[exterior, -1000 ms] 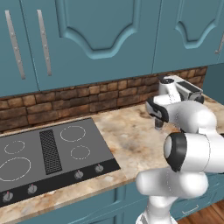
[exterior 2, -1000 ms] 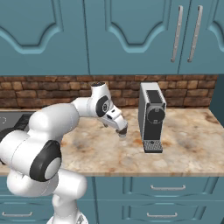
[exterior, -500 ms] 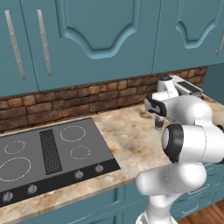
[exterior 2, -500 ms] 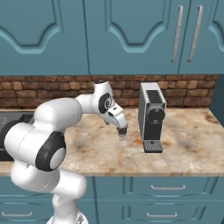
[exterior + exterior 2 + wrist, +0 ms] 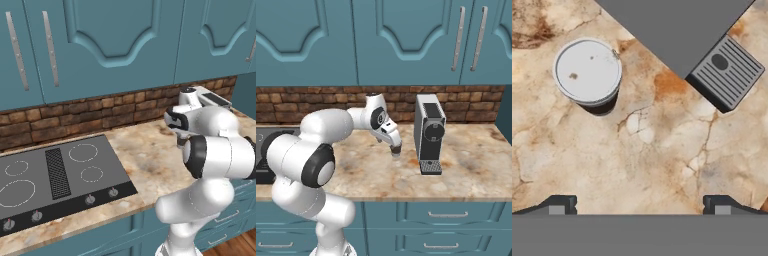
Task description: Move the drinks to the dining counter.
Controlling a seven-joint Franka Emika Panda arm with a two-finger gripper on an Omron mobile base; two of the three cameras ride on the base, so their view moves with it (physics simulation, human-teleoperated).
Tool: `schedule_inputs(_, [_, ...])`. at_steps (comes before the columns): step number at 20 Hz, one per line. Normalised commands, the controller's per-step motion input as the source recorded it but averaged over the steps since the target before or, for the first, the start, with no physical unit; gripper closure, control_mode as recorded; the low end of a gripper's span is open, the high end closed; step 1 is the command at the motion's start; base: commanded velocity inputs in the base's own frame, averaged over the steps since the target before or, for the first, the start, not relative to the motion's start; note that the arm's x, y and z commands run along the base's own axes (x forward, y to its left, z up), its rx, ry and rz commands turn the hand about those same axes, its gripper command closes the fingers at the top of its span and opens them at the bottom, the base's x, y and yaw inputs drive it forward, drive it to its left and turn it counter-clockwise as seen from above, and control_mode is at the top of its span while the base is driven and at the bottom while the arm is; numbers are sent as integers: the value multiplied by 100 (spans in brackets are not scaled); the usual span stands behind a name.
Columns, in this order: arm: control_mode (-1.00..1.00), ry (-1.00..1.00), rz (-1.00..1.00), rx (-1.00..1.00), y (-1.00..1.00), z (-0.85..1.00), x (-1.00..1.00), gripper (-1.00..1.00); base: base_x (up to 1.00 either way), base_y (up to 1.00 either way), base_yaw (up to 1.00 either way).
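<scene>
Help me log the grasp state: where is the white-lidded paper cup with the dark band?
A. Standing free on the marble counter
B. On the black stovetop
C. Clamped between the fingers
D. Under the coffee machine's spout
A: the white-lidded paper cup stands on the marble counter, clear of the open gripper.

kitchen | teal cabinets (image 5: pixel 406 40); brick backsplash (image 5: pixel 100 112); black stovetop (image 5: pixel 55 175); coffee machine (image 5: pixel 429 132) on marble counter (image 5: pixel 466 170)

Flanking base views; close overhead hand view
</scene>
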Motion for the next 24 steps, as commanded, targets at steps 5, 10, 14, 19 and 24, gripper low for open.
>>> schedule_inputs(5, [-100, 0, -2, 1, 0, -11, 15, -100, 0, 0, 0])
schedule_inputs(10, [-100, 0, -2, 2, -1, -7, 15, -100, 0, 0, 0])
schedule_inputs(14, [-100, 0, -2, 2, -4, -4, 15, -100, 0, 0, 0])
schedule_inputs(19, [-100, 0, -3, 2, -7, 0, 11, -100, 0, 0, 0])
schedule_inputs(24, [-100, 0, -3, 2, -7, -2, 13, -100, 0, 0, 0])
